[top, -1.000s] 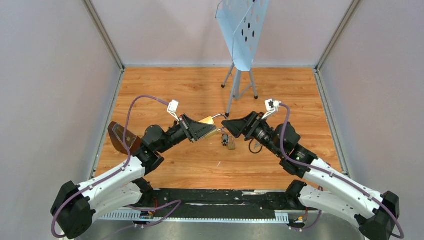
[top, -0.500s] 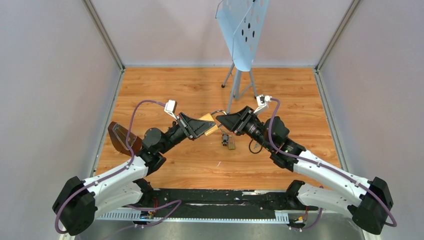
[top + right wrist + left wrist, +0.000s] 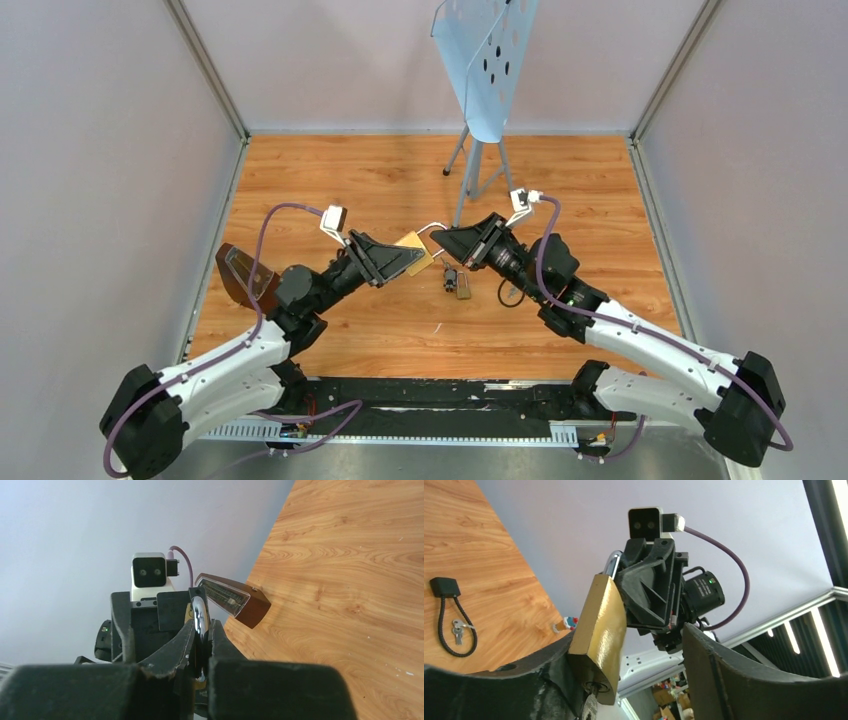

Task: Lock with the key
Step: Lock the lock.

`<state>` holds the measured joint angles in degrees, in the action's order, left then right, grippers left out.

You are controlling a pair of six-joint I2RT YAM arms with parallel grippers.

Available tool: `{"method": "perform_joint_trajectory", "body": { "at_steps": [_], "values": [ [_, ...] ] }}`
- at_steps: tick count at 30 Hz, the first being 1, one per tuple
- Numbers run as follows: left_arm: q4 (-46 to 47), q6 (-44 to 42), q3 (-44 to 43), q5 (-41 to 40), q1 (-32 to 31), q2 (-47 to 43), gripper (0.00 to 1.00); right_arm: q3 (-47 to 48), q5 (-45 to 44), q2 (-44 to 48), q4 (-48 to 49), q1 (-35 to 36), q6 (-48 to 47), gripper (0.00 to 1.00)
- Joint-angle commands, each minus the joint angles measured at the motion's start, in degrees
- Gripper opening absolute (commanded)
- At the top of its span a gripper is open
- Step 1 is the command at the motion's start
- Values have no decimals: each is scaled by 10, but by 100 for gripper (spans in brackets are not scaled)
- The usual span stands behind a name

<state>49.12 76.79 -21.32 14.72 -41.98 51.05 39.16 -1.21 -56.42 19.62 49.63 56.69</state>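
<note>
The padlock [image 3: 599, 630] has a brass body with a brushed, satin-gold face, and its shackle [image 3: 200, 617] is mirror-bright polished metal. The left end effector [image 3: 410, 260] and right end effector [image 3: 197, 650] are matt black plastic, slightly grainy, the left one's inner pad worn to a dull grey. The arm shells [image 3: 230, 360] are smooth white plastic with a soft gloss. The cables [image 3: 746, 582] have a purple rubbery sheath. The surface [image 3: 330, 180] is warm wood grain with a low sheen. A brown wooden wedge [image 3: 235, 602] has a glossy clear front. The perforated sheet [image 3: 485, 60] looks like matt, pale blue painted metal.
</note>
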Motion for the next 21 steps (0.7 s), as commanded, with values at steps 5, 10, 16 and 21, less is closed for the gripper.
{"method": "perform_joint_trajectory", "body": {
  "at_steps": [5, 10, 16, 21],
  "values": [
    [-82, -172, 5, 63, -1, -129, 80, 47, 77, 62, 55, -3, -79, 0],
    [-123, -253, 5, 105, -1, -176, 84, 67, 137, 83, 43, -3, -109, 0],
    [-173, -303, -28, 158, -1, -155, 84, 71, 157, 91, 48, -3, -128, 0],
    [-139, -306, -37, 219, -1, -106, 68, 73, 165, 89, 55, -3, -137, 0]
  ]
}}
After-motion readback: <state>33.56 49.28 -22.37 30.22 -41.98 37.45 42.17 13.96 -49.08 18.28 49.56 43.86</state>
